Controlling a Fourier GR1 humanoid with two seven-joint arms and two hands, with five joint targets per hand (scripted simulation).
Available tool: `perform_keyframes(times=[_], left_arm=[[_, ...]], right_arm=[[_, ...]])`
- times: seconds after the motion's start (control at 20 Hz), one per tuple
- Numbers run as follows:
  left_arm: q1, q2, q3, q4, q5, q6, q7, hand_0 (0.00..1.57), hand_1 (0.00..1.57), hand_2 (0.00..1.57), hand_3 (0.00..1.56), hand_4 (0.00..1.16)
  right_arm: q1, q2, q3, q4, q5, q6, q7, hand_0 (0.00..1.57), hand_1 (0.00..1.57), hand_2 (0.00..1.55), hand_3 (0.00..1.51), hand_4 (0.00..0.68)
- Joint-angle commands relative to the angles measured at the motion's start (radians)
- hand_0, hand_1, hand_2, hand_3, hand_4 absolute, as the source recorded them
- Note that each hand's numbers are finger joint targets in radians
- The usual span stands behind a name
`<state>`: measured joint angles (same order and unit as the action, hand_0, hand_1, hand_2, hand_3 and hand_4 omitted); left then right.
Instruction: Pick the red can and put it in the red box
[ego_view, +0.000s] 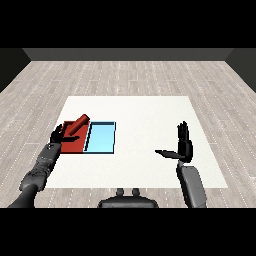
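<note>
The red can lies tilted over the red tray, its upper end pointing to the far right past the tray's back edge. My left hand is at the tray's left side, right next to the can's lower end. Its fingers are straight and spread and its thumb reaches out to the right under the can, so the hand is open and not curled round the can. My right hand hovers over the table's right half, far from the can, open with fingers upright and thumb pointing left.
A light blue tray lies directly right of the red tray, their sides touching. The white table stretches between the trays and my right hand. Wooden floor surrounds the table.
</note>
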<state>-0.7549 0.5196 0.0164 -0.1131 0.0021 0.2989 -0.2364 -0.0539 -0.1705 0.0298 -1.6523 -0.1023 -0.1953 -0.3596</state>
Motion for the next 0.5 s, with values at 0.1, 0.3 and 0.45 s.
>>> perform_keyframes(times=[0.1, 0.3, 0.45], left_arm=[[0.01, -0.037, 0.191, -0.193, 0.191, 0.011, -0.318, 0.0, 0.0, 0.0, 0.0, 0.0], [-0.018, -0.144, 0.245, -0.36, 0.289, -0.151, -0.461, 0.0, 0.0, 0.0, 0.0, 0.0], [0.028, -0.252, 0.206, -0.457, 0.306, -0.257, -0.511, 0.0, 0.0, 0.0, 0.0, 0.0]], right_arm=[[0.031, 0.008, 0.001, -0.016, -0.028, 0.028, -0.021, 0.0, 0.0, 0.0, 0.0, 0.0], [-0.002, 0.01, 0.028, -0.003, -0.06, 0.082, -0.006, 0.0, 0.0, 0.0, 0.0, 0.0], [0.028, 0.015, 0.049, -0.039, -0.108, 0.133, 0.006, 0.0, 0.0, 0.0, 0.0, 0.0]])
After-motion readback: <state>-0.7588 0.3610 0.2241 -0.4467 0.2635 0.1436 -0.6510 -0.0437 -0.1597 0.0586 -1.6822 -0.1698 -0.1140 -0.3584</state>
